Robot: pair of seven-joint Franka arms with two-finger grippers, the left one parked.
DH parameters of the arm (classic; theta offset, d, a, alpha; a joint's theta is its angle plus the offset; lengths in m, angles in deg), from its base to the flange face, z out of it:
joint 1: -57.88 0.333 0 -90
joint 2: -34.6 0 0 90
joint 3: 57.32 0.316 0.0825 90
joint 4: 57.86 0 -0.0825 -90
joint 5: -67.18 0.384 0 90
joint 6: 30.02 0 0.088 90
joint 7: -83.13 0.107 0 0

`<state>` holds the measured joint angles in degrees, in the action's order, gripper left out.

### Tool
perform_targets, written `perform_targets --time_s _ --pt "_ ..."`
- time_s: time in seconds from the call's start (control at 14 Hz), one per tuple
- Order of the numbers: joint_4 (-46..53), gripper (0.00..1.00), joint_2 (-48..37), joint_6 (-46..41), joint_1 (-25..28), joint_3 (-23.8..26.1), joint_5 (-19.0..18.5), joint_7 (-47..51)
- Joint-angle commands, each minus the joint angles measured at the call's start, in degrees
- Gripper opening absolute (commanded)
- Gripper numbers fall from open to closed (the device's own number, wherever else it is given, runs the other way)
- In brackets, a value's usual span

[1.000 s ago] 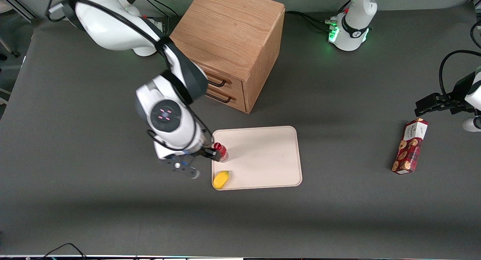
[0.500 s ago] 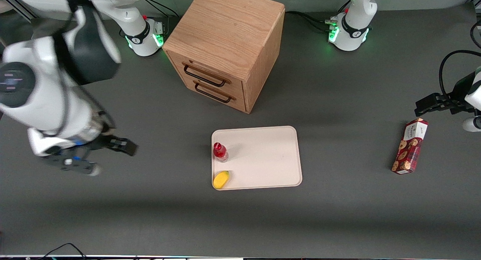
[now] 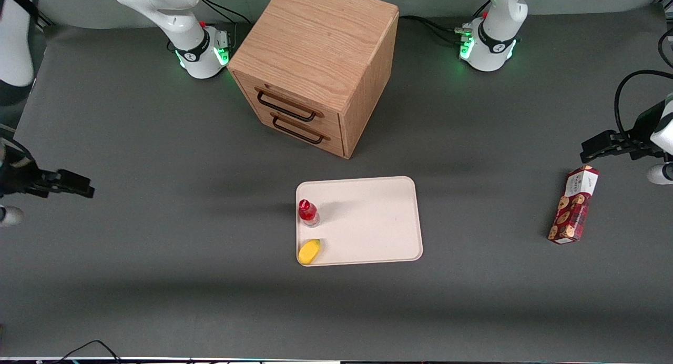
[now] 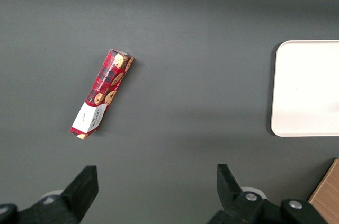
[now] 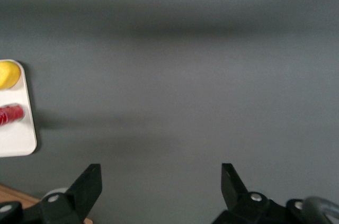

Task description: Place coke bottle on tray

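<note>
Red coke bottle [image 3: 308,212] upright on the tray [image 3: 368,222] — tool [image 5: 161,189] spread, empty, well apart.

Gripper [image 5: 159,195] — jaws wide, empty

The gripper [image 5: 161,192] hangs above bare grey table surface [image 5: 180,75], fingers [image 5: 87,184] spread wide apart with nothing between them. Well apart from the gripper, two rounded corners of the tray [image 5: 18,142] are visible. The coke bottle [image 5: 10,114] stands on the tray near its rim. A yellow fruit [image 5: 9,73] lies beside the bottle, also on the tray.
</note>
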<state>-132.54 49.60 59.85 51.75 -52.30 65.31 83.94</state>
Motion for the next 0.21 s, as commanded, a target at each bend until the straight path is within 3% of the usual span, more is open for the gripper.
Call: perform_targets --time_s 0.0,0.14 --pt "-6.79 1.00 -6.91 1.01 -0.02 -1.76 2.48 -2.83" --pt "-7.67 1.00 -7.27 1.18 0.07 -1.76 2.48 -2.92"
